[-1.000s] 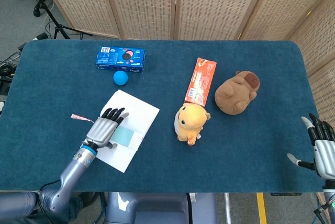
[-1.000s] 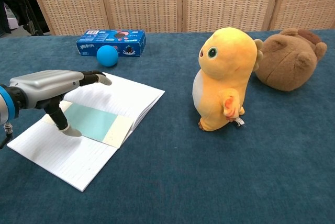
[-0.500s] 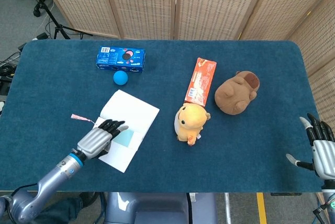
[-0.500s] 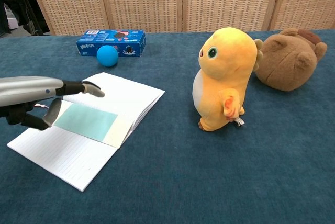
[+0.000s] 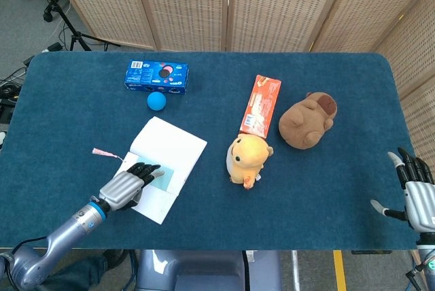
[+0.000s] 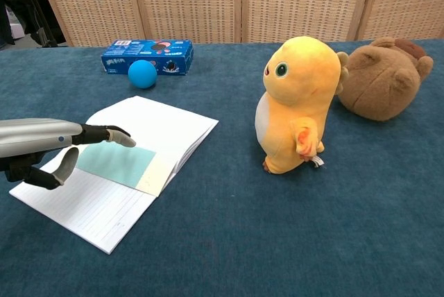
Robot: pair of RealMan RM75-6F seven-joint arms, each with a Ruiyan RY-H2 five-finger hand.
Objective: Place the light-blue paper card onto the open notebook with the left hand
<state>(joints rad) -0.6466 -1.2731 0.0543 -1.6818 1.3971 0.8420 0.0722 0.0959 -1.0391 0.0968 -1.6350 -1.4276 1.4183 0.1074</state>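
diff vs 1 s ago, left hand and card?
The left hand pulled back toward the robot; its fingers now hover apart, holding nothing. The card stayed flat on the open white lined notebook. The right hand, toys, boxes and ball have not moved.

On the dark teal table (image 5: 81, 114) lie a white lined notebook (image 6: 159, 127) bearing a light-blue card (image 6: 118, 163), a blue ball (image 5: 156, 101), a blue box (image 5: 156, 77), an orange box (image 5: 261, 106), and yellow (image 6: 298, 103) and brown plush toys (image 6: 381, 78).
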